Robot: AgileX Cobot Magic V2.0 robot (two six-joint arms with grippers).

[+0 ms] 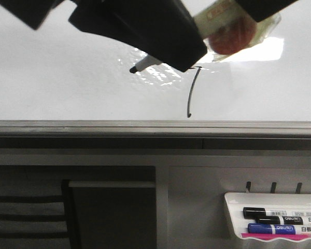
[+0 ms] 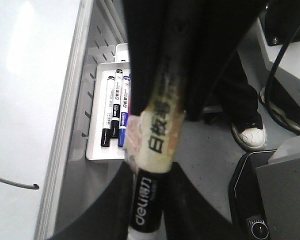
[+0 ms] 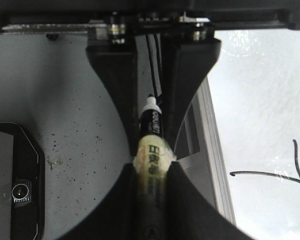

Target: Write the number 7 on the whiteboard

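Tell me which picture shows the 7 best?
The right wrist view shows the 7 best: the short bar and the long stroke are both uncovered, though it lies sideways. In the front view a gripper covers part of the bar, leaving mostly the downstroke. The left wrist view catches only the stroke's end.

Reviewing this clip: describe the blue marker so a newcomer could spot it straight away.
Start at the whiteboard and drop below its grey rim to the small white tray at lower right. The blue marker lies there on its side, just under a black marker. Its blue cap and label band set it apart.
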